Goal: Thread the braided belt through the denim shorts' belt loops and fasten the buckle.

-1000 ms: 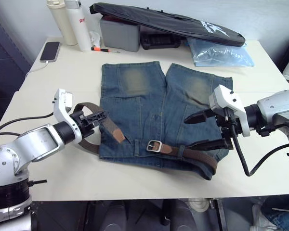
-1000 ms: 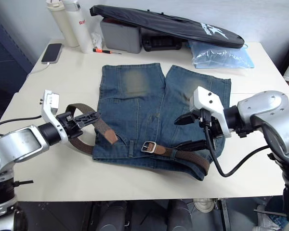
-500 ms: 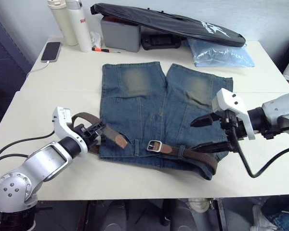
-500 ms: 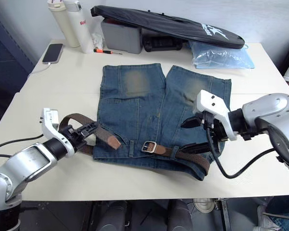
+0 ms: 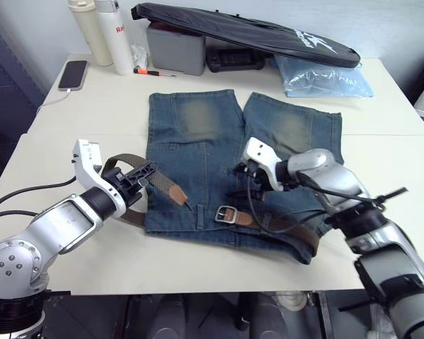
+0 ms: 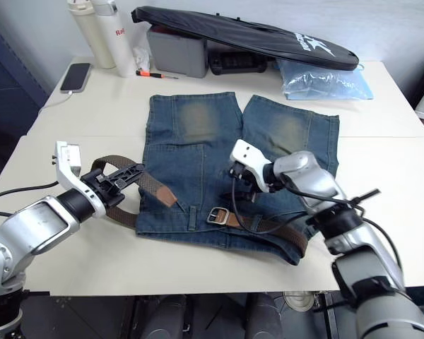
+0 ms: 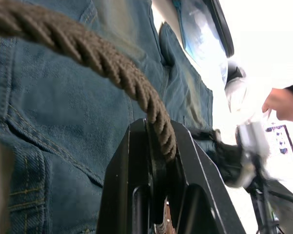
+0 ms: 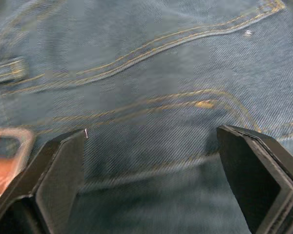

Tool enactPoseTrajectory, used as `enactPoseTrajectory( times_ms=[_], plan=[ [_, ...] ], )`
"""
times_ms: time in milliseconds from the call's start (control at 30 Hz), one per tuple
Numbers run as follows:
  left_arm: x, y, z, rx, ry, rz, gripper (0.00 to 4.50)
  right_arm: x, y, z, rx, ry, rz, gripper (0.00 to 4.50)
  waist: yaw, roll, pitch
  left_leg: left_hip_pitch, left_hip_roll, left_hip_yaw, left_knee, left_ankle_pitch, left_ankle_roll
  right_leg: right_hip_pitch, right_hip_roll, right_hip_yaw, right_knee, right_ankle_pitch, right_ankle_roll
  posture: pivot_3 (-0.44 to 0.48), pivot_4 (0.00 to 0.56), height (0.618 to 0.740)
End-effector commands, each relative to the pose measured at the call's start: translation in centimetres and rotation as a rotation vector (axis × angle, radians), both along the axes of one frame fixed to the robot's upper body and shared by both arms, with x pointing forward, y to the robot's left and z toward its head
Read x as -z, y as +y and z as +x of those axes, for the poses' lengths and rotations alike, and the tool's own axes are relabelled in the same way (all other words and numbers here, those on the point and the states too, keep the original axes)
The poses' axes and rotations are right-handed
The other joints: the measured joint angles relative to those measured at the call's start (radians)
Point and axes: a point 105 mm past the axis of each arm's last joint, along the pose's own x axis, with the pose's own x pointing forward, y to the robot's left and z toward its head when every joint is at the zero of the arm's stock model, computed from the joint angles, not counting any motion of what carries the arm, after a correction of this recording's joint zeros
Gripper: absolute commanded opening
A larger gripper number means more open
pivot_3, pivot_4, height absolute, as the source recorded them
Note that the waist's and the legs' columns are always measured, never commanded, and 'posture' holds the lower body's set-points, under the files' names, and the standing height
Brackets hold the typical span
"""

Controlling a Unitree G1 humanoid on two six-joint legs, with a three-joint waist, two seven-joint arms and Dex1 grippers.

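The denim shorts (image 5: 226,169) are lying flat at the frame's center, with the buckle (image 5: 227,214) on the waistband below center. At lower left, the left gripper (image 5: 138,182) is pinching the braided belt (image 5: 162,185). The right gripper (image 8: 151,180) is hovering wide open over denim, apparently just above the buckle.
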Motion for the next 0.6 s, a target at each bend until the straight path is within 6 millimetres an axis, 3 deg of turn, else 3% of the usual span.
enactPoseTrajectory(
  times_ms=[33, 67, 233, 267, 367, 600],
  plan=[
    [-0.8, -0.5, -0.4, 0.023, -0.035, 0.005, 0.0, 1.6, -0.8, 0.3, 0.013, 0.017, -0.092, 3.93, 0.0, 0.0, 0.0, 0.0, 0.0, 0.0, 0.0, 0.0, 0.0, 0.0, 0.0, 0.0, 0.0, 0.0, 0.0, 0.0, 0.15, 0.74],
    [-0.8, -0.5, -0.4, 0.024, -0.035, 0.006, 0.0, 1.9, -0.9, 0.2, 0.007, 0.029, -0.104, 3.67, 0.001, 0.0, 0.0, 0.0, 0.0, 0.0, 0.0, 0.0, 0.0, 0.0, 0.0, 0.0, 0.0, 0.0, 0.0, 0.0, 0.15, 0.74],
    [-0.9, -0.6, -0.3, 0.03, -0.036, 0.009, 0.0, 2.4, -1.5, 0.0, 0.008, 0.018, -0.153, 1.27, 0.002, 0.0, 0.0, 0.001, 0.0, 0.0, 0.0, 0.0, 0.0, 0.001, 0.0, 0.0, 0.0, 0.0, 0.0, 0.0, 0.15, 0.74],
    [-0.9, -0.7, -0.2, 0.031, -0.037, 0.007, 0.0, 2.4, -1.7, 0.2, 0.022, 0.007, -0.159, 1.19, 0.002, 0.0, 0.0, 0.001, 0.0, 0.0, 0.0, 0.0, 0.0, 0.001, 0.0, 0.0, 0.0, 0.0, 0.0, 0.0, 0.15, 0.74],
    [-1.1, -0.8, 0.0, 0.032, -0.042, -0.001, 0.0, 2.0, -2.2, 0.7, 0.062, -0.017, -0.153, 0.18, 0.003, 0.0, 0.0, 0.001, 0.0, 0.0, 0.0, 0.0, 0.0, 0.001, 0.0, 0.0, 0.0, 0.0, 0.0, 0.0, 0.15, 0.74],
    [-1.4, -1.6, 0.9, 0.029, -0.062, -0.018, 0.0, 0.8, -4.2, 3.1, 0.237, -0.082, -0.129, 0.06, 0.004, 0.001, 0.0, 0.002, 0.0, 0.0, 0.001, 0.0, 0.0, 0.002, 0.0, 0.0, 0.002, 0.0, 0.0, 0.0, 0.15, 0.74]
  ],
)
